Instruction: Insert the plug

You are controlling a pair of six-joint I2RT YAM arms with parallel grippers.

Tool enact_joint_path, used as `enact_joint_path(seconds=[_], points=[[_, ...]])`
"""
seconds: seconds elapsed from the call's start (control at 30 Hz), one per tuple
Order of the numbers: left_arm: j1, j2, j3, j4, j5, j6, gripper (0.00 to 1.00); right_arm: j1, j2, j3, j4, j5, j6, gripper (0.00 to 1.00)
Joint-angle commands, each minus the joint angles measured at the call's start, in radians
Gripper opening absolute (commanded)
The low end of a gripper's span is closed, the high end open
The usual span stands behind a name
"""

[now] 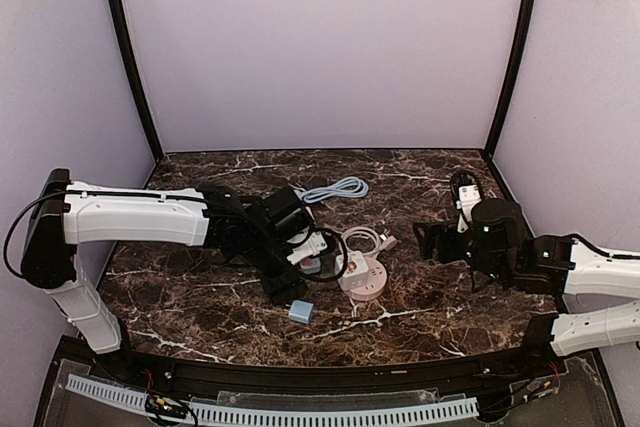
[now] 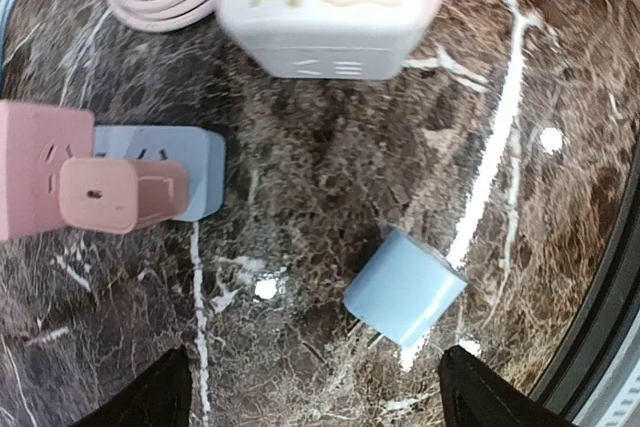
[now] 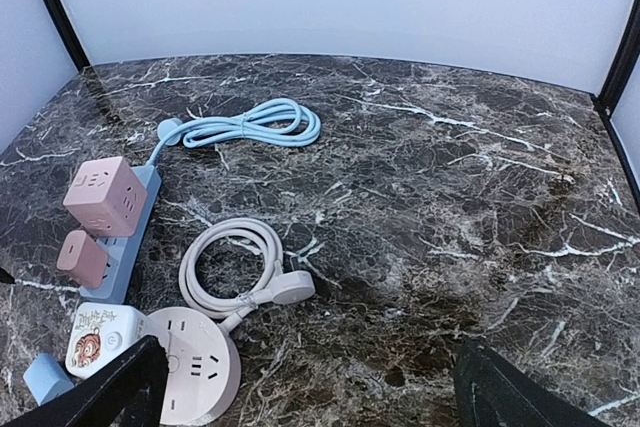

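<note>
Grab step, I think. My left end effector (image 2: pixel 312 377) is wide open and empty. The blue plug (image 2: pixel 405 287) lies on the bench (image 2: pixel 330 177) near the blue power strip (image 2: pixel 205 162). Next I must go down and pinch it.

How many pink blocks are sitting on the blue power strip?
2. A pink cube at the far end of the blue power strip, and a smaller pink adapter closer to the arms. None seems hidden.
</note>
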Motion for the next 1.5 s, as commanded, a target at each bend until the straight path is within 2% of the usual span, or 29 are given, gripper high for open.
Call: enact_joint_path(seconds=[0.0, 0.13, 0.27, 0.4, 0.73, 1.13, 1.3, 1.47], points=[[-0.005, -0.028, -0.033, 0.007, 0.166, 0.299, 0.86, -0.006, -0.017, -0.017, 0.033, -0.025, -0.008, 0.99], [-0.004, 0.001, -0.050, -0.006, 0.172, 0.427, 0.85, -0.006, -0.018, -0.017, 0.039, -0.041, -0.011, 0.99], [-0.002, 0.026, -0.056, -0.088, 0.190, 0.622, 0.84, -0.006, -0.023, -0.021, 0.041, -0.051, -0.011, 0.99], [0.019, 0.036, -0.074, -0.058, 0.265, 0.729, 0.84, -0.006, -0.030, -0.026, 0.046, -0.049, -0.013, 0.99], [0.028, 0.113, -0.057, 0.002, 0.300, 0.764, 0.76, -0.006, -0.035, -0.029, 0.049, -0.061, -0.013, 0.99], [0.028, 0.161, -0.057, 0.054, 0.257, 0.782, 0.67, -0.006, -0.024, -0.030, 0.057, -0.063, -0.014, 0.99], [0.029, 0.164, -0.075, 0.095, 0.252, 0.785, 0.46, -0.006, -0.021, -0.029, 0.057, -0.065, -0.013, 0.99], [0.030, 0.165, -0.100, 0.118, 0.259, 0.784, 0.38, -0.006, -0.022, -0.029, 0.057, -0.064, -0.012, 0.99]])
